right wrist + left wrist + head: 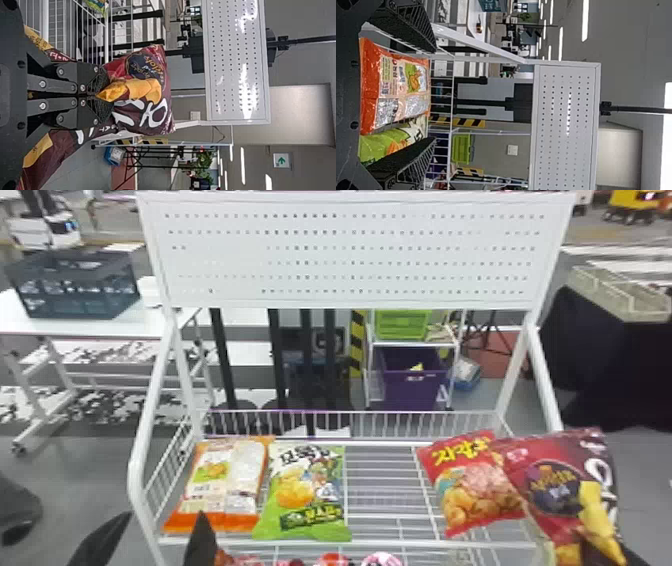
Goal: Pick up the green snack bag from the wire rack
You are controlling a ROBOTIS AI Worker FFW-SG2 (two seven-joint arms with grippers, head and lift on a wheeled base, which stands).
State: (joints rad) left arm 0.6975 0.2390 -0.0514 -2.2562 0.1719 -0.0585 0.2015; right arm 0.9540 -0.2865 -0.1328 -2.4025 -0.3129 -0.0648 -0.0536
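Green snack bag (305, 497): lying on wire rack (425, 544), three o'clock from left gripper (162, 516).
Left gripper: spread wide, empty, near orange bag (215, 490).
Right gripper (633, 558): pinched closed on maroon bag (555, 490).

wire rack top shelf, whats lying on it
On the wire rack lie an orange bag, the green snack bag and a red bag, its right side covered by the dark red bag in the right gripper. Whatever is beneath them is hidden.
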